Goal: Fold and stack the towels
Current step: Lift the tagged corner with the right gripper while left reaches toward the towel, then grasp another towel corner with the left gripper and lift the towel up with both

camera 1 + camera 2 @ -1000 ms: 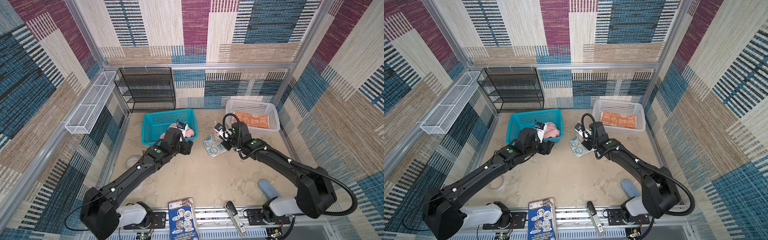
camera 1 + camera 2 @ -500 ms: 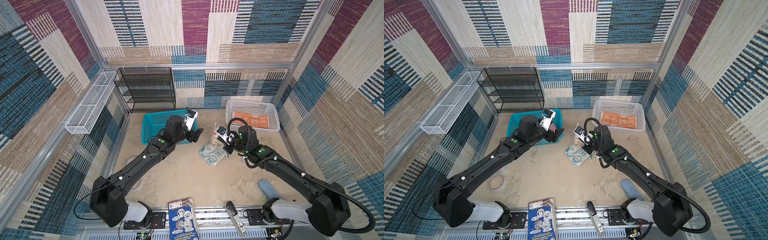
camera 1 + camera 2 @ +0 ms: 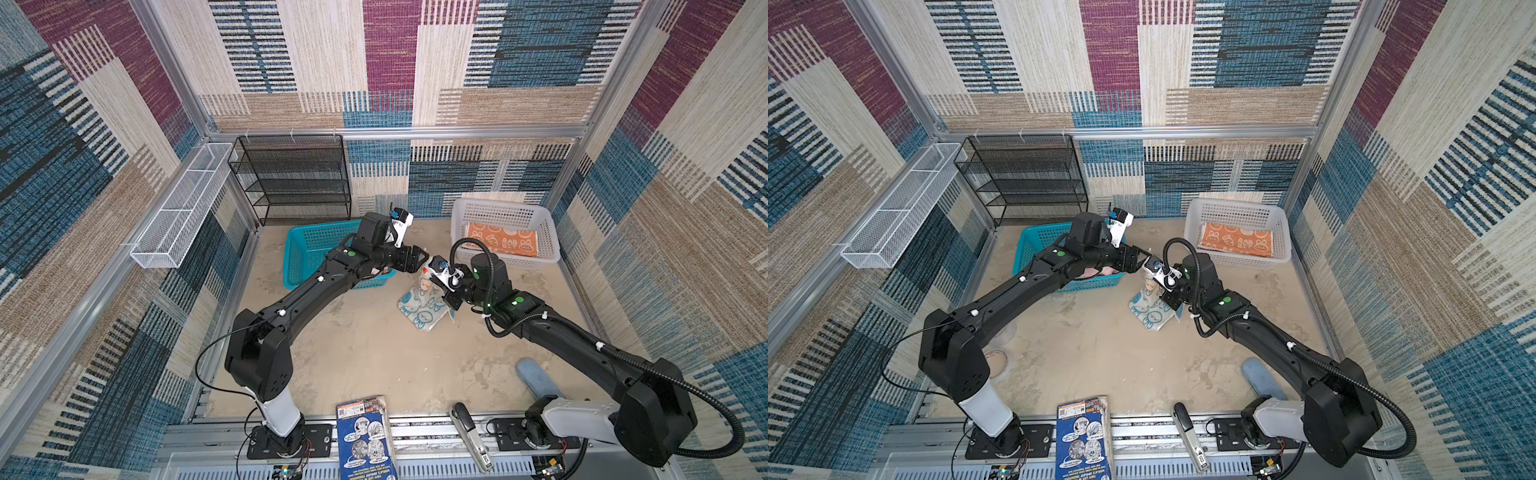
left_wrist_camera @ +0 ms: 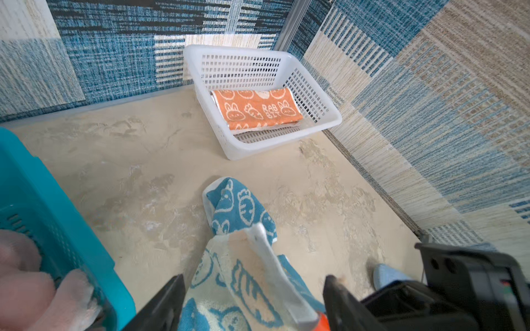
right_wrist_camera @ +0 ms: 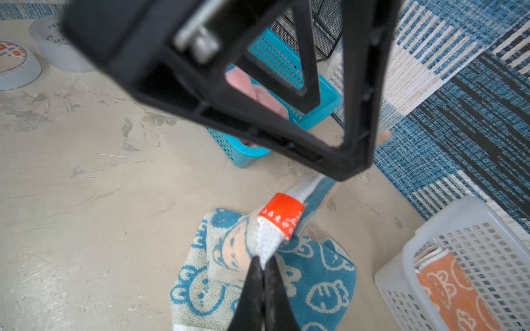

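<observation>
Left hand released, jaws wide, straddling the raised edge of the blue towel, probably to take a second corner for folding. Teal basket holds the pink towel; it's clear in the wrist views, but the arm covers most of it in both top views. Blue towel's lower part rests on the surface between the baskets. Right hand clenched on its tagged edge, holding it up. White basket holds the folded orange towel, likely the stack base.

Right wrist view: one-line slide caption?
Right gripper pinches the blue towel by its tag; open left gripper close beside it.
</observation>
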### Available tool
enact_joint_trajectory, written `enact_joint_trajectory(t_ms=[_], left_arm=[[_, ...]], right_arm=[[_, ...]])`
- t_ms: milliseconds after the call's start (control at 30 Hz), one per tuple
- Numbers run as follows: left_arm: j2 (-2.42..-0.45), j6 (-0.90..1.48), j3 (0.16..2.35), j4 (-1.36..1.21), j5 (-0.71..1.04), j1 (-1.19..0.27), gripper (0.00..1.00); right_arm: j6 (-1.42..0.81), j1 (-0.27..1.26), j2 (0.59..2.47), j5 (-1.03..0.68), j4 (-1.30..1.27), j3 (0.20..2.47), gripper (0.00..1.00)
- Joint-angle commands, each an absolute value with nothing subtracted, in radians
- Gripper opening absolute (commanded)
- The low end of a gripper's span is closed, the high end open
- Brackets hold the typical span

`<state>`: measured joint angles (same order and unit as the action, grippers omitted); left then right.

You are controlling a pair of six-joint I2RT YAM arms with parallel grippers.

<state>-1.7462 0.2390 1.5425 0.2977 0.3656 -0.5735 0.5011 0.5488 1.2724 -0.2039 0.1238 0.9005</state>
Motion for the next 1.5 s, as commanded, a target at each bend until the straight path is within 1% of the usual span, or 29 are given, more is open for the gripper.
enact_joint_trajectory(t_ms=[0, 100, 167, 333, 367, 467, 500, 567, 600, 667, 700, 767, 800, 867, 967, 1033, 1267, 1333, 1467], left_arm=[[-1.795, 0.3, 1.614, 0.396, 0.406, -0.574, 0.77], [-1.837, 0.317, 1.662, 0.431, 0.426, -0.573, 0.73], [-1.861, 0.32, 1.69, 0.46, 0.425, -0.573, 0.68], [-1.902, 0.321, 1.721, 0.532, 0.397, -0.574, 0.48], [-1.904, 0.322, 1.719, 0.535, 0.394, -0.574, 0.45], [-1.904, 0.324, 1.709, 0.537, 0.384, -0.574, 0.32], [-1.904, 0.325, 1.708, 0.537, 0.38, -0.574, 0.25], [-1.904, 0.324, 1.706, 0.541, 0.367, -0.574, 0.07], [-1.903, 0.324, 1.706, 0.544, 0.354, -0.573, 0.0], [-1.896, 0.321, 1.702, 0.545, 0.321, -0.574, 0.0], [-1.89, 0.321, 1.699, 0.544, 0.298, -0.573, 0.0], [-1.875, 0.315, 1.691, 0.537, 0.257, -0.573, 0.0], [-1.866, 0.313, 1.688, 0.533, 0.234, -0.574, 0.0], [-1.853, 0.305, 1.683, 0.532, 0.192, -0.574, 0.0], [-1.841, 0.29, 1.683, 0.543, 0.136, -0.573, 0.0], [-1.841, 0.283, 1.686, 0.549, 0.106, -0.572, 0.0], [-1.855, 0.268, 1.698, 0.569, 0.059, -0.567, 0.0], [-1.855, 0.266, 1.695, 0.571, 0.054, -0.563, 0.0], [-1.848, 0.264, 1.684, 0.564, 0.055, -0.556, 0.0]], right_arm=[[0.498, 0.557, 1.281, -0.195, 0.091, 0.902, 0.0], [0.5, 0.567, 1.292, -0.18, 0.095, 0.905, 0.0], [0.5, 0.571, 1.298, -0.175, 0.094, 0.907, 0.0], [0.492, 0.577, 1.312, -0.159, 0.086, 0.913, 0.0], [0.488, 0.577, 1.317, -0.154, 0.086, 0.915, 0.0], [0.471, 0.578, 1.341, -0.141, 0.088, 0.925, 0.0], [0.462, 0.578, 1.351, -0.137, 0.089, 0.928, 0.0], [0.439, 0.579, 1.371, -0.131, 0.096, 0.937, 0.02], [0.417, 0.579, 1.383, -0.127, 0.104, 0.946, 0.03], [0.387, 0.579, 1.408, -0.145, 0.124, 0.961, 0.06], [0.369, 0.579, 1.421, -0.158, 0.127, 0.966, 0.09], [0.333, 0.579, 1.448, -0.182, 0.136, 0.974, 0.11], [0.313, 0.579, 1.462, -0.19, 0.135, 0.973, 0.14], [0.268, 0.579, 1.485, -0.17, 0.128, 0.967, 0.16], [0.191, 0.579, 1.507, -0.133, 0.102, 0.938, 0.26], [0.138, 0.578, 1.518, -0.108, 0.089, 0.919, 0.3], [-0.01, 0.579, 1.538, -0.011, 0.065, 0.845, 0.31], [-0.037, 0.578, 1.528, 0.021, 0.06, 0.821, 0.32], [-0.054, 0.578, 1.522, 0.026, 0.045, 0.794, 0.33]])
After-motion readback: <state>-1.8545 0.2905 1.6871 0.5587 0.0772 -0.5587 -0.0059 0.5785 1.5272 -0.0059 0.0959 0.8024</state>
